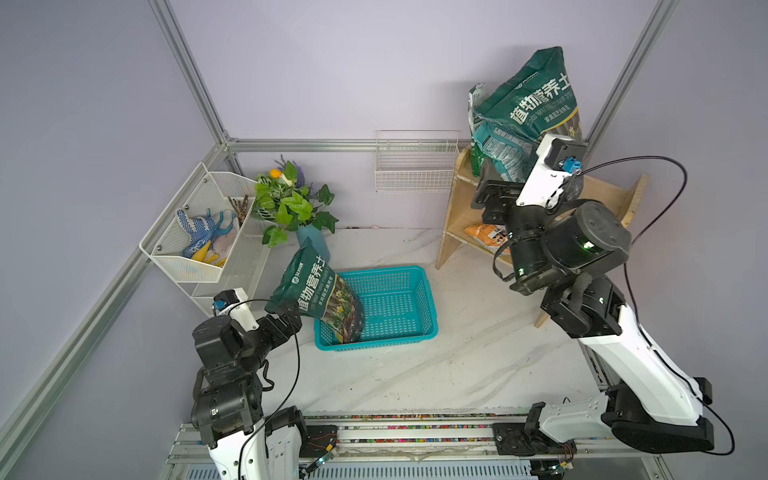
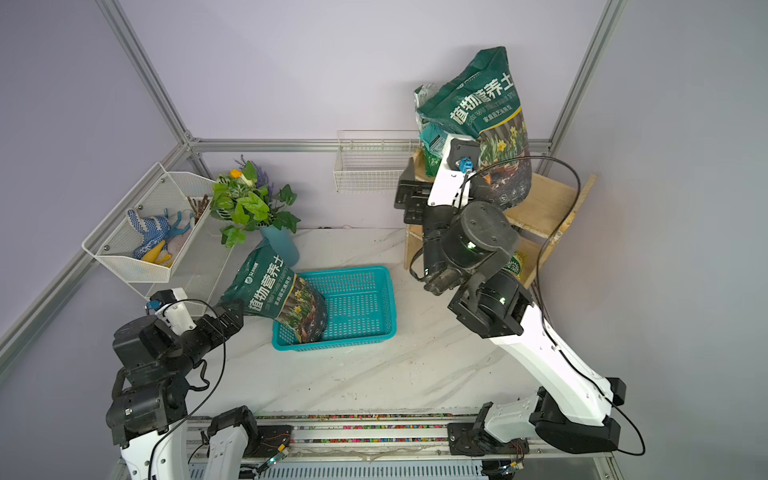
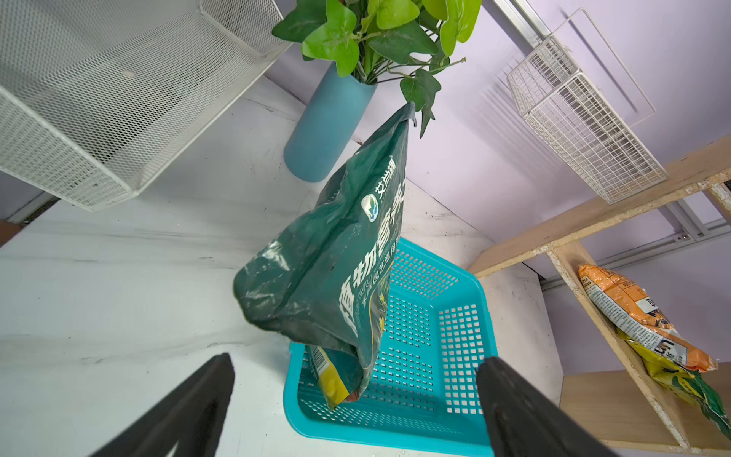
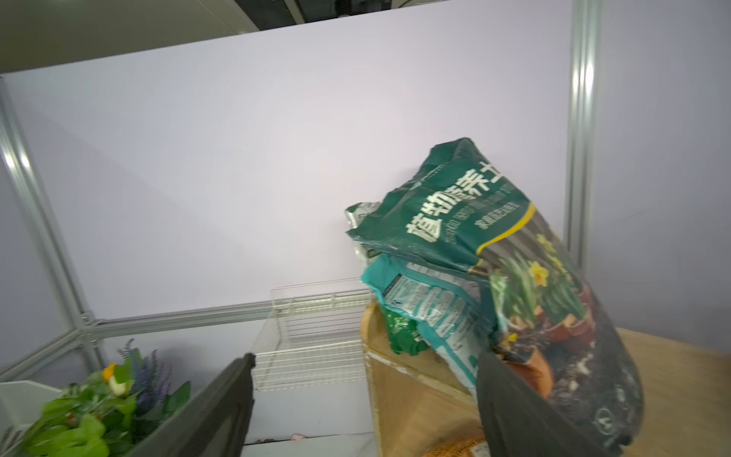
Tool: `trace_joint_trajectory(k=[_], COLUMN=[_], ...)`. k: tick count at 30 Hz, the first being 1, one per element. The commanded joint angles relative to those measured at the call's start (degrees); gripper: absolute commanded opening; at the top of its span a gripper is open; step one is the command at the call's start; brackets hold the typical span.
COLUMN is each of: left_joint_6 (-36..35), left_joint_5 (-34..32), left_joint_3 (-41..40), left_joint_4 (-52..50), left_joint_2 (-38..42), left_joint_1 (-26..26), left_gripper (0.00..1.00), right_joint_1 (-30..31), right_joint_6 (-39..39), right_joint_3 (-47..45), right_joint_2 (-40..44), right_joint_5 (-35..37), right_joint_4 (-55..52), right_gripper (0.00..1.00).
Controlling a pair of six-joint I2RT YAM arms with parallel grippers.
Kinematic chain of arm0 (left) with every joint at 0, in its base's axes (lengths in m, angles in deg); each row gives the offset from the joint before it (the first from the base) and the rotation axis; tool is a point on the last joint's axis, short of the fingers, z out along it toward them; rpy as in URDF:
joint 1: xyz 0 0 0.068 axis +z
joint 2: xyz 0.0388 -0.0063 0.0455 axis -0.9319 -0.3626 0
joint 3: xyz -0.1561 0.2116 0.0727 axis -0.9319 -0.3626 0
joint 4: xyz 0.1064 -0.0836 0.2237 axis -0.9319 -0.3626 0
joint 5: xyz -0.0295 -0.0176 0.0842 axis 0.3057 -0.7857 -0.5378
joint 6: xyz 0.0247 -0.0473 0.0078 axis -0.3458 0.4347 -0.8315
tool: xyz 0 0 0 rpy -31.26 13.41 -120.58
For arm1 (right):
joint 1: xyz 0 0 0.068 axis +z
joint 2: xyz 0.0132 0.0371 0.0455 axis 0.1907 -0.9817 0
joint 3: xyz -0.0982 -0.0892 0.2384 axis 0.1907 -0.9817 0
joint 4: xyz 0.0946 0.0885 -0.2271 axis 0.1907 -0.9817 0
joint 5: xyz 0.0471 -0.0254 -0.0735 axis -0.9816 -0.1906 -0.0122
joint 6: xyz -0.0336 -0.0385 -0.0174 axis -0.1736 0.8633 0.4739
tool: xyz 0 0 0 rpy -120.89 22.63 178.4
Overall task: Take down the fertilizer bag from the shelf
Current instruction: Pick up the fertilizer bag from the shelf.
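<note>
A dark green fertilizer bag (image 1: 536, 104) (image 2: 486, 104) (image 4: 455, 221) stands upright on top of the wooden shelf (image 1: 606, 195) (image 2: 548, 203), with a teal and white bag (image 1: 494, 143) leaning at its foot. My right gripper (image 1: 484, 201) (image 4: 366, 360) is open at the shelf's left end, holding nothing; one finger lies in front of the bag's lower part. A like green bag (image 1: 320, 291) (image 3: 336, 257) leans in the teal basket (image 1: 432, 307) (image 3: 490, 316). My left gripper (image 1: 286, 320) (image 3: 356, 364) is open just short of it.
An orange bag (image 1: 484, 235) (image 3: 633, 312) lies on the shelf's lower tier. A white wire basket (image 1: 415, 166) hangs on the back wall. A white mesh rack (image 1: 199, 232) holding gloves and a blue vase (image 1: 313, 241) with a plant stand at the left of the marble table (image 1: 415, 374).
</note>
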Motion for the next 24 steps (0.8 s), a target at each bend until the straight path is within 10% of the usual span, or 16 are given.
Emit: trace_joint_trajectory(k=[1, 24], left_joint_6=[-0.74, -0.88], left_joint_5=[-3.58, -2.41], left_joint_3=[0.28, 0.03], left_joint_4=[-2.37, -2.2], left_joint_2=[0.2, -0.4], left_joint_1=[-0.22, -1.22], left_gripper=[1.0, 1.0], right_joint_1=[-4.64, -24.4], right_joint_6=[-3.56, -5.94], right_joint_3=[1.41, 12.71], right_joint_2=[-0.62, -13.05], right_joint_5=[-1.89, -8.38], right_joint_4=[-10.9, -21.15], right_gripper=[0.93, 0.97])
